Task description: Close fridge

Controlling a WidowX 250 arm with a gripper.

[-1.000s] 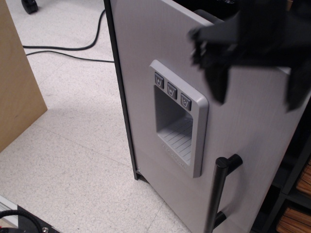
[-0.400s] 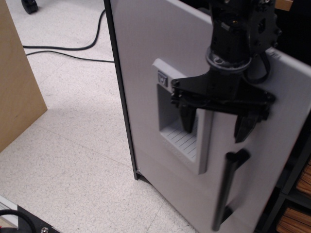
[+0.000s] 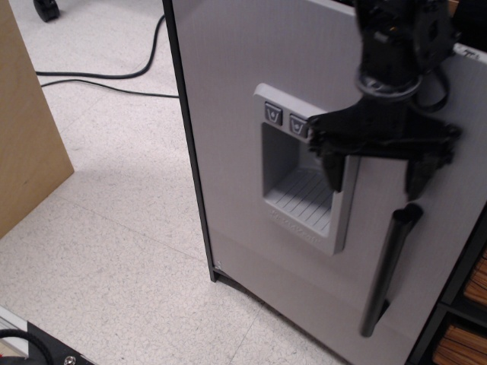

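The fridge's light grey door (image 3: 228, 129) fills the middle and right of the view. Its dispenser recess (image 3: 300, 179) with buttons sits mid-door, and the black bar handle (image 3: 388, 270) runs down at the lower right. My black gripper (image 3: 377, 173) hangs in front of the door with its two fingers pointing down and spread apart, empty. One finger (image 3: 335, 169) overlaps the right side of the recess, the other (image 3: 421, 176) is just above the top of the handle. The door's right edge lies close to the dark body.
A tan wooden board (image 3: 27, 129) stands at the left edge. A black cable (image 3: 99, 76) runs across the speckled floor behind it. Dark shelving (image 3: 464, 304) shows at the right edge. A black object (image 3: 34, 346) lies at the bottom left corner.
My gripper came down in front of the door and shifted right. The door swung further toward the body; the recess and handle moved right in the view.
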